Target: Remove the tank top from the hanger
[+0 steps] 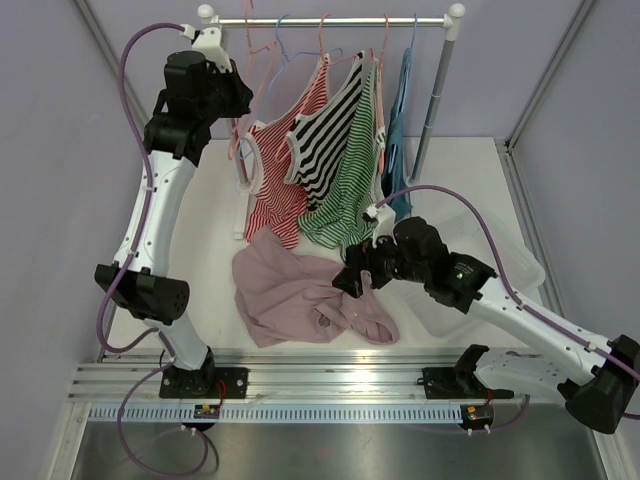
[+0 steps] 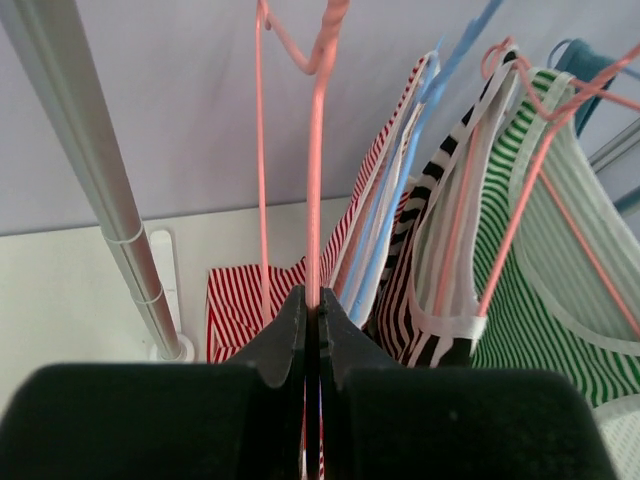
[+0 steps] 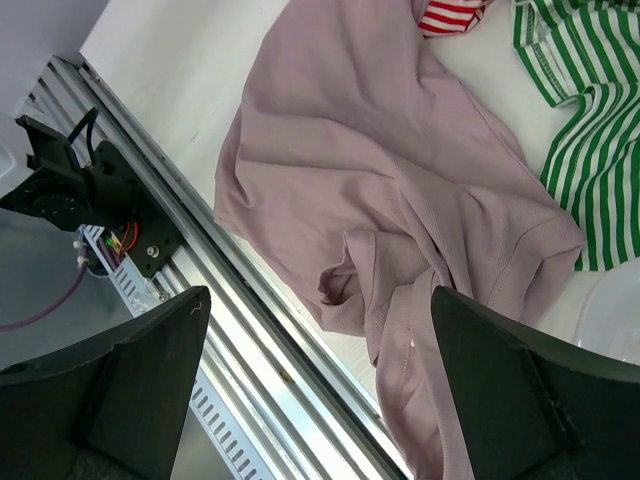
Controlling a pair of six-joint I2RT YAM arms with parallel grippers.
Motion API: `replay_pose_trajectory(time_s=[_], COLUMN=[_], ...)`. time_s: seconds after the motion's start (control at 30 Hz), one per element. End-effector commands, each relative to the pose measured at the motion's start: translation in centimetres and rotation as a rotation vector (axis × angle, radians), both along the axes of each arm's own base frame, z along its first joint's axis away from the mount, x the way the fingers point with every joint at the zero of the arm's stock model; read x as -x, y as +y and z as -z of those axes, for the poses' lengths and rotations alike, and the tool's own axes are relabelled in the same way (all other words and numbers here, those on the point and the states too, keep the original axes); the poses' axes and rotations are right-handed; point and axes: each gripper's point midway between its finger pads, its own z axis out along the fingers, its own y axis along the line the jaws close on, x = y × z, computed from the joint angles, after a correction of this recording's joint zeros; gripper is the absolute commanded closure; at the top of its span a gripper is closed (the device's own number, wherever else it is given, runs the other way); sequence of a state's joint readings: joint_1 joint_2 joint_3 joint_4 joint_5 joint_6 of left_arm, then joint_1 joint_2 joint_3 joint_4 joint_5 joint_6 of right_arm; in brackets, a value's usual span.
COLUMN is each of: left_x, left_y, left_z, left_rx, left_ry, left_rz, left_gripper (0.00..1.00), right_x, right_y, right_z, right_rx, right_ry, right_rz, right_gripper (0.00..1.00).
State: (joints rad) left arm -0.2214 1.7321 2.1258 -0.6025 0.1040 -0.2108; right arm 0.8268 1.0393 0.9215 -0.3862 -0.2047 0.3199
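A mauve tank top [image 1: 300, 295] lies crumpled on the white table in front of the rack, and it also fills the right wrist view [image 3: 400, 180]. My left gripper [image 1: 240, 100] is up at the left end of the rail. In the left wrist view it [image 2: 318, 310] is shut on the wire of a pink hanger [image 2: 315, 180], which looks bare. My right gripper [image 1: 355, 278] hovers well above the right side of the mauve top. Its jaws [image 3: 320, 300] are wide open with nothing between them.
On the rail [image 1: 330, 20] hang a red-striped top [image 1: 275, 190], a black-and-white striped top [image 1: 325, 130], a green-striped top [image 1: 350, 190] and a teal garment [image 1: 398, 140]. The rack's right post [image 1: 435, 90] stands behind. A clear bin [image 1: 500, 270] sits at right.
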Motion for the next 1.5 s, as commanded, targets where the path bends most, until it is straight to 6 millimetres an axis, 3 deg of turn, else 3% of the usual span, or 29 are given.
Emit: replay_pose_trajectory(time_s=[0.0,0.07,0.1,0.17,0.23,0.27,0.33,0.37,0.43,0.53,0.6,0.63,0.67,0.7,0.77,0.8,0.87,0.9,0.93,0.97,1.0,1.03,1.07,1.1,1.17,1.2,1.27,1.33,1.47], left_x=[-0.3,-0.4,-0.3,0.0,0.9,1.2,2.6,3.0,4.2,6.8,9.1,10.0,12.2,12.7,16.0,16.5,18.1,19.9,20.5,21.5,23.4,23.7,24.4,25.9,26.3,27.2,27.2,27.6,28.3], left_y=[0.7,0.7,0.7,0.8,1.1,1.2,1.7,1.9,2.6,4.5,6.3,6.9,8.2,8.5,9.5,9.5,9.5,9.8,9.7,9.6,10.0,9.8,9.9,10.4,10.7,11.0,11.1,11.5,11.8], left_z=[-1.3,-0.9,-0.8,-0.8,-1.7,-1.8,-3.3,-3.4,-4.1,-5.5,-6.0,-5.9,-7.0,-5.4,-6.4,-4.6,-3.7,-2.9,-2.0,-1.6,-1.9,0.2,0.6,0.5,2.7,2.2,3.6,3.9,3.8], left_rx=[-0.017,-0.020,-0.015,-0.015,-0.011,-0.012,-0.006,-0.008,-0.009,-0.002,0.008,0.015,0.030,0.020,0.050,0.042,0.042,0.047,0.042,0.047,0.059,0.046,0.046,0.056,0.045,0.050,0.037,0.027,0.036], left_ry=[-0.029,-0.019,-0.014,-0.011,-0.029,-0.031,-0.062,-0.064,-0.072,-0.084,-0.085,-0.079,-0.111,-0.076,-0.118,-0.091,-0.091,-0.101,-0.095,-0.101,-0.140,-0.110,-0.123,-0.162,-0.146,-0.196,-0.196,-0.196,-0.179], left_rz=[-0.024,-0.025,-0.028,-0.030,-0.034,-0.039,-0.050,-0.054,-0.078,-0.158,-0.235,-0.261,-0.314,-0.327,-0.346,-0.339,-0.322,-0.315,-0.303,-0.284,-0.280,-0.264,-0.263,-0.267,-0.279,-0.282,-0.282,-0.298,-0.311], left_gripper=[1.00,0.94,0.86,0.62,0.46,0.32,0.20,0.01,0.01,0.01,0.01,0.01,0.01,0.01,0.01,0.01,0.01,0.01,0.01,0.01,0.01,0.01,0.01,0.01,0.01,0.01,0.01,0.01,0.01], right_x=[-0.5,-1.0,-1.5,-1.9,-2.2,-2.3,-2.4,-2.5,-2.7,-3.1,-3.7,-3.3,-3.7,-3.7,-3.3,-3.1,-2.7,-2.6,-2.4,-1.7,-1.4,-1.2,-1.0,-0.8,-0.9,-0.9,-1.2,-1.4,-1.9], right_y=[1.5,1.8,2.1,2.8,3.6,4.2,4.9,5.4,6.2,7.0,7.4,7.2,7.0,7.2,7.6,7.6,7.5,7.6,7.8,8.2,8.6,8.9,9.0,9.3,9.3,8.8,8.1,6.5,1.7], right_z=[-0.8,0.7,0.6,2.3,3.0,4.3,5.3,6.7,8.1,12.2,13.3,15.5,16.1,17.3,18.3,18.7,19.7,19.9,19.8,19.7,19.2,17.8,17.1,14.8,12.0,9.2,5.5,0.3,-7.4], right_rx=[-0.015,0.044,0.066,0.134,0.189,0.225,0.267,0.301,0.336,0.433,0.492,0.570,0.605,0.635,0.644,0.649,0.659,0.655,0.646,0.629,0.614,0.581,0.561,0.510,0.453,0.409,0.353,0.276,0.194], right_ry=[-0.018,0.013,-0.005,0.001,-0.024,-0.015,-0.031,-0.022,-0.030,0.001,-0.011,0.007,-0.002,0.011,0.029,0.036,0.057,0.063,0.066,0.084,0.078,0.060,0.053,0.028,0.005,-0.021,-0.063,-0.120,-0.220], right_rz=[-0.040,-0.029,-0.007,-0.006,0.010,0.005,0.021,0.019,0.025,0.038,0.065,0.057,0.073,0.071,0.057,0.056,0.045,0.037,0.025,-0.006,-0.018,-0.018,-0.022,-0.021,-0.001,0.018,0.064,0.118,0.267], right_gripper=[0.01,0.01,0.00,0.00,0.01,0.01,0.00,0.00,0.01,0.00,0.00,0.00,0.00,0.01,0.02,0.10,0.29,0.48,0.75,0.91,0.99,1.00,1.00,1.00,1.00,1.00,1.00,1.00,1.00])
